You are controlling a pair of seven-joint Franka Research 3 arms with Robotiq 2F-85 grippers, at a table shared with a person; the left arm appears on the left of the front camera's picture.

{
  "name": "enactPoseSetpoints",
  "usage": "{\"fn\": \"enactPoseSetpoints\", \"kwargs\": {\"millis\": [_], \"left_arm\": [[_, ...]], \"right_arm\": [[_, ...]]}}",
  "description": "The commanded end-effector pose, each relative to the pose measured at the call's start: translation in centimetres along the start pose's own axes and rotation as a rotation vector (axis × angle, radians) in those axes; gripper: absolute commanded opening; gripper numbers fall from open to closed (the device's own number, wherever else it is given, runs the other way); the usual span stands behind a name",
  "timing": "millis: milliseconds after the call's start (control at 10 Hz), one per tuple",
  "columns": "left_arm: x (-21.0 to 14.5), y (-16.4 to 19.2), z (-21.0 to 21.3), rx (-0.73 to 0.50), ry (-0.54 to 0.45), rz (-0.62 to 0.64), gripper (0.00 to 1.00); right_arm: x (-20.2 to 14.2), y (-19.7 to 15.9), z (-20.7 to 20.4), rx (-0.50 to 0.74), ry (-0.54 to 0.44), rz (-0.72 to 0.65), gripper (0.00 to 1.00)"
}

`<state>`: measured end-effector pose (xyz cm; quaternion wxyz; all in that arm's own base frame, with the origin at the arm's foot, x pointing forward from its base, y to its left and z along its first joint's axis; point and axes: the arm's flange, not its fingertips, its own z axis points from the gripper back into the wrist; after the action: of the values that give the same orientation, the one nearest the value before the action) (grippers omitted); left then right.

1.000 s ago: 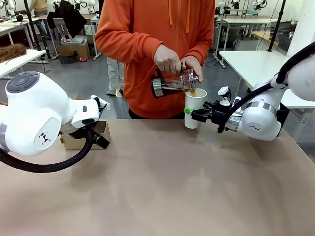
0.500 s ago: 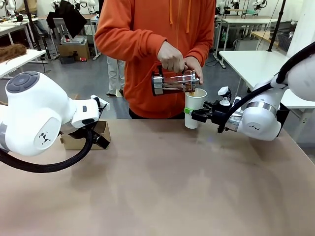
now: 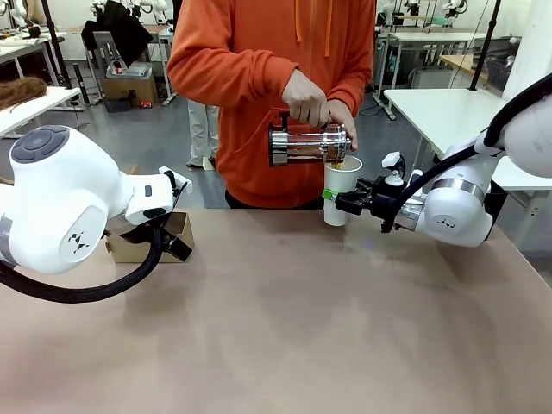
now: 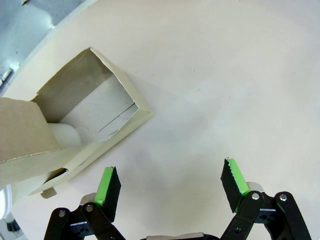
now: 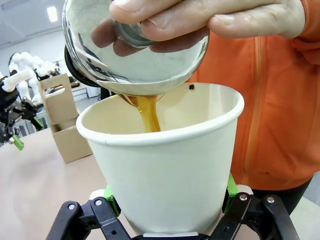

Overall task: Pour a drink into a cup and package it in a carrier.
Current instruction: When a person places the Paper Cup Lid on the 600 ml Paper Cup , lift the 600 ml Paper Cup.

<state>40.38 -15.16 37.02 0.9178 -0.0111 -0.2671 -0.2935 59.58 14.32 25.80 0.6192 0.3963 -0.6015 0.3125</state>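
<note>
**A:** What have your right fingers got?

**B:** My right gripper [image 5: 170,200] is clamped on the cup [image 5: 165,160], low in the right wrist frame, with a green pad on each flank. The cup stands upright, long axis vertical, mouth open and no lid on.

**A:** And above it?

**B:** The jug [image 5: 135,50] is tipped over the rim, held by the person's hand [image 5: 210,20] at the top of the frame. A thin amber stream of the drink [image 5: 150,112] falls inside. I judge the pour is under way, but I cannot tell how full the cup is.

**A:** Your left?

**B:** My left gripper [image 4: 171,184] hangs over the bare table [image 4: 225,75], fingers spread wide and holding nothing. The carrier [image 4: 85,130] lies just beyond them, toward the upper left of that frame, with its open pocket showing.

**A:** So which way must the cup go?

**B:** In the front view the cup is right of centre and the carrier is at the left, well apart. My left arm is nearer the carrier, but my right has the cup. It would have to cross leftward with the cup kept vertical, or the drink spills.
</note>
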Motion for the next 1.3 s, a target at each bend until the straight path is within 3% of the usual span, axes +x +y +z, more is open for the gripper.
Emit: {"fn": "enactPoseSetpoints", "kwargs": {"millis": [0, 1200], "left_arm": [[0.00, 0.00, 0.04, -0.002, -0.001, 0.000, 1.00], [0.00, 0.00, 0.04, -0.002, -0.001, 0.000, 1.00]], "right_arm": [[0.12, 0.03, -0.11, -0.003, -0.010, -0.002, 0.89], [0.12, 0.03, -0.11, -0.003, -0.010, -0.002, 0.89]]}}
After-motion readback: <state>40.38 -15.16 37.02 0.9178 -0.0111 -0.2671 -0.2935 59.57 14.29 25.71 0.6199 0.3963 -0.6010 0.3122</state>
